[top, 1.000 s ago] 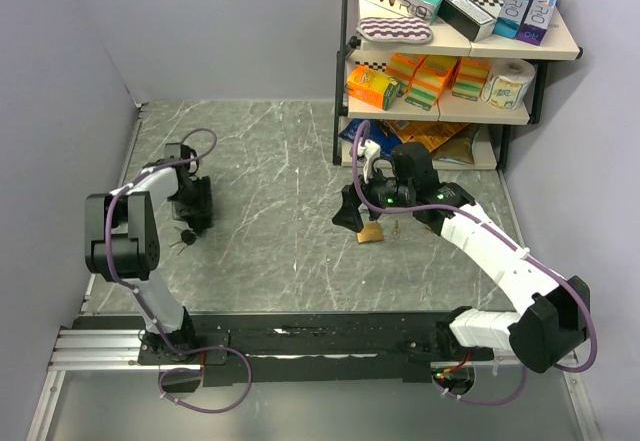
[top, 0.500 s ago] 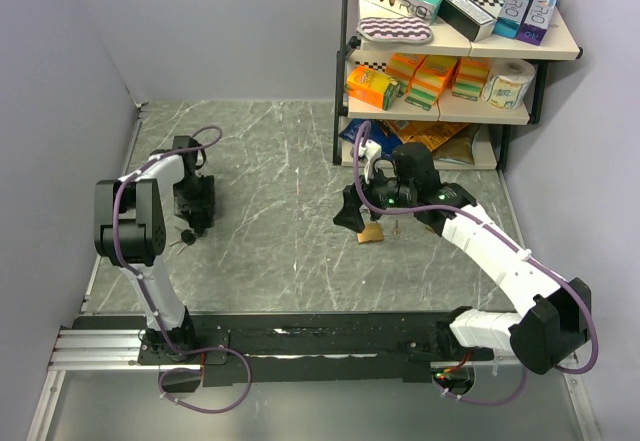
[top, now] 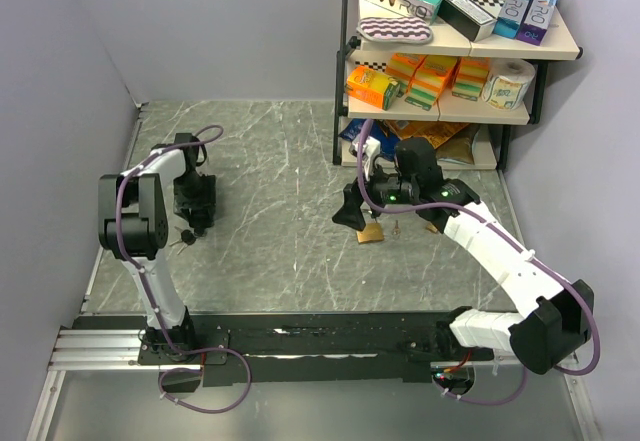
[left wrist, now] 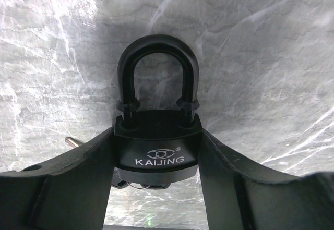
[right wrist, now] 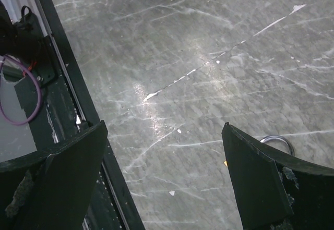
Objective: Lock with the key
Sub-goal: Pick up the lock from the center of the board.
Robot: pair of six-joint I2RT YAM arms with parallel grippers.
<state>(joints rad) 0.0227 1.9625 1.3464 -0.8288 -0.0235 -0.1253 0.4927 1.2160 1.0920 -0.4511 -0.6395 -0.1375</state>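
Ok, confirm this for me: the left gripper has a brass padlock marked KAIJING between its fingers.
Not quite. The padlock between the left gripper's fingers is black, not brass. The left wrist view shows it close up, with KAIJING printed on its body and a finger on each side.

Left of the bench [left wrist: 261,58]: black matte padlock [left wrist: 156,146], marked KAIJING, shown face-on, its curved shackle seated in both sockets. Right of centre: small brass-coloured padlock [top: 371,232], laid on the grey marbled surface; finer details unresolved.
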